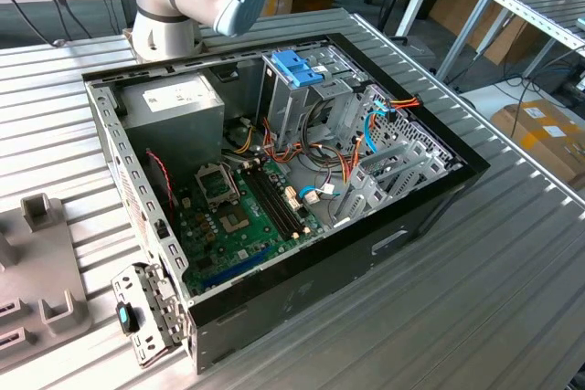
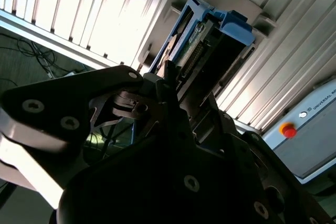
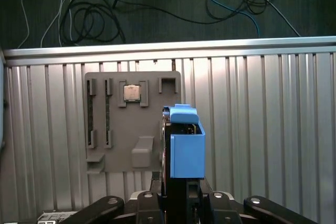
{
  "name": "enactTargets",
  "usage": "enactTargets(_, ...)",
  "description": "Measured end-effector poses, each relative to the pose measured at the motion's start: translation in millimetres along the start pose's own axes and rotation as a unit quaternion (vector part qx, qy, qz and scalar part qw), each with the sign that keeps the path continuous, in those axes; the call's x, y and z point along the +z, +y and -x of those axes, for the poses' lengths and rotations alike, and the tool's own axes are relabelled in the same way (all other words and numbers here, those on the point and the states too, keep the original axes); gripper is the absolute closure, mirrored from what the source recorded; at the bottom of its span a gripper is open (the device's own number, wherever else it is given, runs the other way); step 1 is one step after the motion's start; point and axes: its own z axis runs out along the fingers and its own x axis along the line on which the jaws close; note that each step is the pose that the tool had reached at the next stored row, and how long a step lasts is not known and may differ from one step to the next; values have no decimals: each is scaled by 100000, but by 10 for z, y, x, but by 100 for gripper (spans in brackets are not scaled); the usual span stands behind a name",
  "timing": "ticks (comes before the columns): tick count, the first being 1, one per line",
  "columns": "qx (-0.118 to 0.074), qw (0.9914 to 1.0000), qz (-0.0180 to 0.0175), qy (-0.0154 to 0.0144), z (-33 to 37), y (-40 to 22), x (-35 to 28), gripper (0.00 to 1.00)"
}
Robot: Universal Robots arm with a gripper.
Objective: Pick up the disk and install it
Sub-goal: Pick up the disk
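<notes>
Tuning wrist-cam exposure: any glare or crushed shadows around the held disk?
Second wrist view: glare washes out the ribbed metal table; the black gripper, jaws shut on the silver-grey disk in its light-blue carrier, is a dark foreground mass. First wrist view: even light, disk well lit, floor beyond dark. Exterior view: evenly lit, mild sheen on table.

The pincer [image 3: 181,191] is clamped on the disk [image 3: 187,153].
</notes>
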Motion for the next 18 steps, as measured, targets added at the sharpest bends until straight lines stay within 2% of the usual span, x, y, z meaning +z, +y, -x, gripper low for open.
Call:
enactTargets(4,3,100000,0,0,2,-32,0,65)
enactTargets(18,-2,100000,4,0,3,-50,0,65)
